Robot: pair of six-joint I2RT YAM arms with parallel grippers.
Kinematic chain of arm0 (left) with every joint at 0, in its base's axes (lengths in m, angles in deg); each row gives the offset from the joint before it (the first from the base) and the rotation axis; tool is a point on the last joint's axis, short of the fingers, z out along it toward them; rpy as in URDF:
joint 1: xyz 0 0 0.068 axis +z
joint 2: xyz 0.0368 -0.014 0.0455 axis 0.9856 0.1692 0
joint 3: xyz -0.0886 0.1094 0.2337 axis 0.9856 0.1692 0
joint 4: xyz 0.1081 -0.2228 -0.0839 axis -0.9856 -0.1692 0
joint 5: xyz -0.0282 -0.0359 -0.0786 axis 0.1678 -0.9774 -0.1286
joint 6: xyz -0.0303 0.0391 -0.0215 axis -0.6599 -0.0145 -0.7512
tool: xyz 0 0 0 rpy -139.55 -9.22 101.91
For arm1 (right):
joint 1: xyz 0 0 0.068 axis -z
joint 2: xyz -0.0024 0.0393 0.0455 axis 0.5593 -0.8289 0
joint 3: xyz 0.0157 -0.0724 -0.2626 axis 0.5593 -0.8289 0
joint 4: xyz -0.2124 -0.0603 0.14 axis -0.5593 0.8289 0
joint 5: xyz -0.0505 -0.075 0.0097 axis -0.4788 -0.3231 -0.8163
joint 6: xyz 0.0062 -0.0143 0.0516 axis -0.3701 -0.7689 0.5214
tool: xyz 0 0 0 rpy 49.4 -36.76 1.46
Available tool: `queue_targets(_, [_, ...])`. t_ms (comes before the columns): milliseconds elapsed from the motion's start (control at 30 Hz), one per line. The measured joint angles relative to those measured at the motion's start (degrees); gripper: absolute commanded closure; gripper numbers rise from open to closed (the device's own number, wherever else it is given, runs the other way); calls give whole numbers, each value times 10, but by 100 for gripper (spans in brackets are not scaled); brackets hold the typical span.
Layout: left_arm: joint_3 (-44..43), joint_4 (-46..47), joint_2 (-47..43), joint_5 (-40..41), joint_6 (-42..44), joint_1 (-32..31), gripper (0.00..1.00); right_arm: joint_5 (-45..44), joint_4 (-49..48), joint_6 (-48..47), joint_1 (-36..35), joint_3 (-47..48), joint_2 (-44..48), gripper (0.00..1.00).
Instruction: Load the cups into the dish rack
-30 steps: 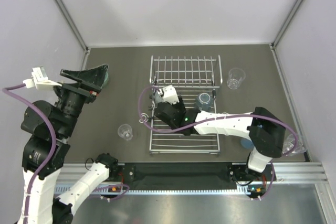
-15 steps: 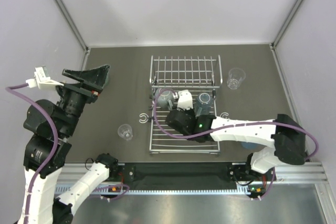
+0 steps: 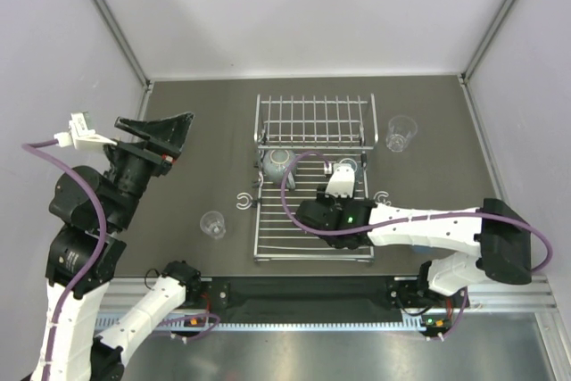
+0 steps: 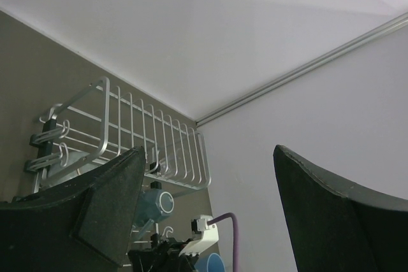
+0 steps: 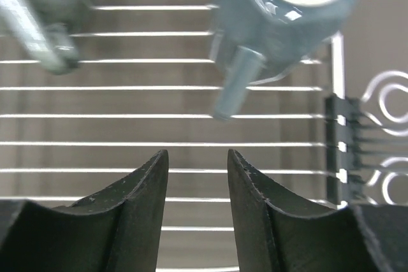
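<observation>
The dish rack [image 3: 312,229] lies flat mid-table with its hinged panel [image 3: 312,120] upright at the far end. A grey mug [image 3: 278,163] lies on the rack's far left. A grey-blue mug [image 3: 348,168] lies on its far right, seen close ahead in the right wrist view [image 5: 280,11]. My right gripper [image 5: 197,154] is open and empty over the rack bars, just short of that mug's handle; from above [image 3: 332,202] its wrist hides the fingers. My left gripper [image 3: 174,136] is open, empty and raised at the far left. One clear tumbler [image 3: 212,224] stands left of the rack, another [image 3: 401,133] at the far right.
White C-shaped clips lie either side of the rack [image 3: 244,201] [image 3: 382,198]. A light-blue tumbler [image 4: 213,264] shows behind the right arm in the left wrist view. Grey walls close in the table on three sides. The mint-green mug is hidden.
My right gripper has drawn back from the grey mug, moving right and nearer, leaving the mug on the rack's far left. The left arm has barely moved.
</observation>
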Motion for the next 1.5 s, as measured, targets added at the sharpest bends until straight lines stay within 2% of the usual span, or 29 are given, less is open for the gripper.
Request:
queue_targets(133, [0, 0, 0, -1, 0, 0, 14, -21, 26, 42, 0, -13, -3, 62])
queue_targets(500, [0, 0, 0, -2, 0, 0, 14, -64, 38, 103, 28, -13, -62, 63])
queue_targets(1100, [0, 4, 9, -9, 0, 0, 14, -49, -96, 2, 95, -38, -61, 67])
queue_targets(1200, [1, 4, 10, -8, 1, 0, 14, -44, -111, -20, 103, -44, -61, 65])
queue_targets(1333, [1, 4, 12, -2, 13, 0, 14, -23, -129, -56, 104, -45, -60, 54])
queue_targets(1500, [-5, -5, 29, 20, 54, 0, 14, -2, -138, -82, 82, -66, -40, 48])
